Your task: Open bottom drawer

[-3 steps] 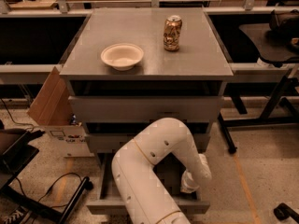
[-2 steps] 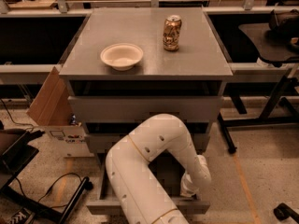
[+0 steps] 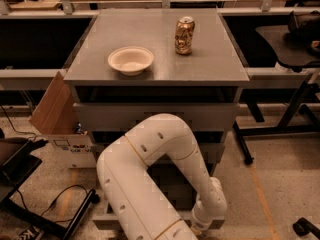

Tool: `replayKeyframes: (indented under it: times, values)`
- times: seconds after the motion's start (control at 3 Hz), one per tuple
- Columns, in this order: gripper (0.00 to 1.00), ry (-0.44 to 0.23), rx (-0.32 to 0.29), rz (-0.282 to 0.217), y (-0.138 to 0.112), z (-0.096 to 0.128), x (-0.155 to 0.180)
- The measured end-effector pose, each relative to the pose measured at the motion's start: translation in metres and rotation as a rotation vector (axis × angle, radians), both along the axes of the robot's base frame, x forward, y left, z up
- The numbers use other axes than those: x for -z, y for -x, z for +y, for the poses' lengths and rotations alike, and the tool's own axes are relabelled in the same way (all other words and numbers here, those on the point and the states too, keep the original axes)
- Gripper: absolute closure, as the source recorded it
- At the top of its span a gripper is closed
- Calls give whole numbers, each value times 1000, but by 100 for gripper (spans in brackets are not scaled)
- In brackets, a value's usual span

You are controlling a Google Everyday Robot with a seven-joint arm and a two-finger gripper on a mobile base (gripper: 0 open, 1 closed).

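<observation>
Speckled floor and dark workbenches surround a grey cabinet (image 3: pixel 200 66) in the middle of the frame. Its top carries a white bowl (image 3: pixel 130 60) and a dented can (image 3: pixel 184 35), the bowl close to the front edge and the can further back, both out of the way of any drawer work. A cardboard box (image 3: pixel 52 109) leans against the cabinet's left side. The white arm (image 3: pixel 150 169) rises from the lower centre, arches in front of the middle drawers and folds sharply down, which looks like the only way to reach so low from this close. That puts the claw (image 3: pixel 200 227) at the bottom edge of the frame, right of centre, just at the bottom drawer (image 3: pixel 106 220). The claw is closed, but I cannot tell whether it has hold of the front. The drawer's front shows as a grey strip at the lower edge, seemingly forward of the fronts above with dark space behind it, so it is probably part-way out.
</observation>
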State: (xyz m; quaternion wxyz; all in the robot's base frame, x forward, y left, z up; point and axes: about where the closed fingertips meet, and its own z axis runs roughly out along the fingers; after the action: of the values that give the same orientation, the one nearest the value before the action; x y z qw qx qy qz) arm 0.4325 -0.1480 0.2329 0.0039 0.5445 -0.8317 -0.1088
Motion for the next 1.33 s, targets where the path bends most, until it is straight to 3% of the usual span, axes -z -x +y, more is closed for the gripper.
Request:
replayKeyframes:
  times: [0.33, 0.67, 1.0, 1.33]
  values:
    - [100, 17, -29, -59, -19, 2, 2]
    - [100, 48, -82, -169, -56, 8, -6]
    - [100, 72, -211, -289, -107, 14, -19]
    - [100, 96, -321, -360, -137, 10, -23]
